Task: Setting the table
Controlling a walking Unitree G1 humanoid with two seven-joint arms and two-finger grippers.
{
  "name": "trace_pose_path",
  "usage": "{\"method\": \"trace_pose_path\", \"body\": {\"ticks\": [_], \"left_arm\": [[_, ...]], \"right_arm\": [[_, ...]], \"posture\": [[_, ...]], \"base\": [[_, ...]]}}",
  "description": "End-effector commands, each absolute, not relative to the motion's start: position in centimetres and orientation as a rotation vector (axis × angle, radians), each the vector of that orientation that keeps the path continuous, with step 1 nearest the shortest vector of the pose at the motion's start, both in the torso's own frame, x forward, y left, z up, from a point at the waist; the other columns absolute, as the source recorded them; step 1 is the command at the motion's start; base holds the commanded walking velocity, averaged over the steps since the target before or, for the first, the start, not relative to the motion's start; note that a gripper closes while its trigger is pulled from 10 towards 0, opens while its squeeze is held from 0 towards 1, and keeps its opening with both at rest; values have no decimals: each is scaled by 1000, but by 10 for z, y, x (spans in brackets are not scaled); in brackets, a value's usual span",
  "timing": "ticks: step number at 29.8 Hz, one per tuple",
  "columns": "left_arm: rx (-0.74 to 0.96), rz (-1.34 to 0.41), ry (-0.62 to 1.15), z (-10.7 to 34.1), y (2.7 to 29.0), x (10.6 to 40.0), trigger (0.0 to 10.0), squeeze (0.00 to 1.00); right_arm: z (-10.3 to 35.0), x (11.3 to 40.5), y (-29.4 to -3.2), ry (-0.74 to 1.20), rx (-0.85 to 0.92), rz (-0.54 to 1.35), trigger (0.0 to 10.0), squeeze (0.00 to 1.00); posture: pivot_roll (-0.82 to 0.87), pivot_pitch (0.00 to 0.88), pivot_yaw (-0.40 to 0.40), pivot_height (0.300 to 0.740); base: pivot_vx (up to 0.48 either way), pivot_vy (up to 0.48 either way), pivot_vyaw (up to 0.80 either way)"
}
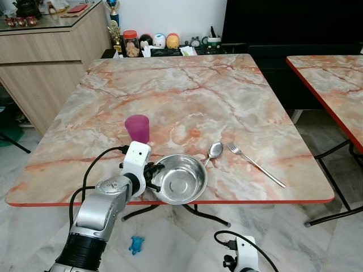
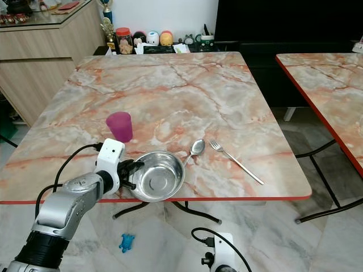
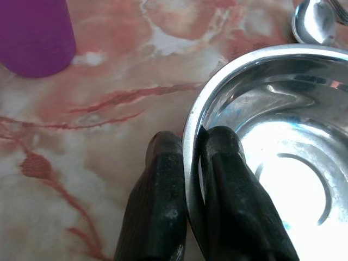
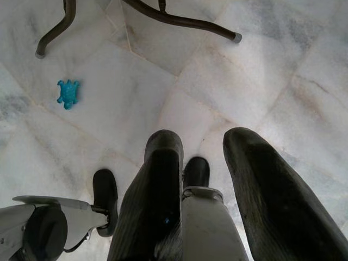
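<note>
- Clearly the setting is being gathered at the near edge of the marble desk (image 1: 187, 96), so things sit close together in front of the robot.
- Furthest left stands a purple cup (image 1: 137, 128), upright, just beyond the left arm and apart from the bowl.
- Next, the left end effector (image 1: 151, 175) is clamped on the left rim of the steel bowl (image 1: 180, 178); the left wrist view has one finger (image 3: 157, 201) outside the wall and the other inside, pinching the rim between them. I'd judge that grip lets it slide or lift the bowl into place.
- That bowl rests on the desk right at the near edge, touching the end effector, its mouth upward and nothing in it.
- Just right of the bowl lies a spoon (image 1: 214, 151), its scoop pointing away, its handle running up to the bowl's rim.
- Further right lies a fork (image 1: 256, 165), angled, near the spoon but not touching.
- Low at the right, the right end effector (image 4: 204, 157) hangs idle over the tiled floor (image 4: 304, 65), fingers spread and holding nothing; a small blue toy (image 4: 68, 93) lies below.
</note>
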State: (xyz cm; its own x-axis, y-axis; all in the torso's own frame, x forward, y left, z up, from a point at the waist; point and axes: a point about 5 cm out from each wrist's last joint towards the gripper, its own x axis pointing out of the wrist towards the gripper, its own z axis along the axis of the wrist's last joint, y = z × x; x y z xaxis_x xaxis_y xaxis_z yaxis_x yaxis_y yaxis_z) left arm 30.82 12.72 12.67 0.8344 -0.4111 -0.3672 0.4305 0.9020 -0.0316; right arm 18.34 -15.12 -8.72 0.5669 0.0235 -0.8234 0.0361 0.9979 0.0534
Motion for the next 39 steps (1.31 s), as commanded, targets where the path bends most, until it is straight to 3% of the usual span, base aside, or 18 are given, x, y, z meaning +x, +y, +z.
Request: {"method": "trace_pose_path", "body": {"ticks": [1,5,9,11,12,13,14,25,39], "left_arm": [[67,-449,396,126,126,307,0,0],[-8,-433,388,125,128,307,0,0],[-323,-511,246,137,122,302,0,0],[-399,-522,219,139,122,301,0,0],[-492,-529,166,141,124,300,4863,0],[-492,-529,166,141,124,300,4863,0],[-555,-524,152,139,126,298,10000,0],[-803,-594,12,148,123,294,10000,0],[-852,-524,-28,146,131,297,10000,0]], "right_arm": [[-87,184,-150,971,69,-5,10000,0],[-87,184,-150,972,67,-3,10000,0],[-87,184,-150,971,68,-3,10000,0],[-87,184,-150,971,68,-3,10000,0],[-87,184,-151,971,66,-2,10000,0],[-87,184,-151,971,66,-2,10000,0],[-87,184,-151,971,66,-2,10000,0],[-87,184,-152,972,59,0,10000,0],[-87,184,-153,971,58,-6,10000,0]], "posture": [[110,9,18,740],[111,9,17,740],[114,6,13,740],[114,6,13,740],[113,6,12,740],[113,6,12,740],[111,4,11,740],[105,3,0,740],[102,0,-5,740]], "base": [[0,0,0],[0,0,0],[0,0,0],[0,0,0],[0,0,0],[0,0,0],[0,0,0],[0,0,0],[0,-42,0]]}}
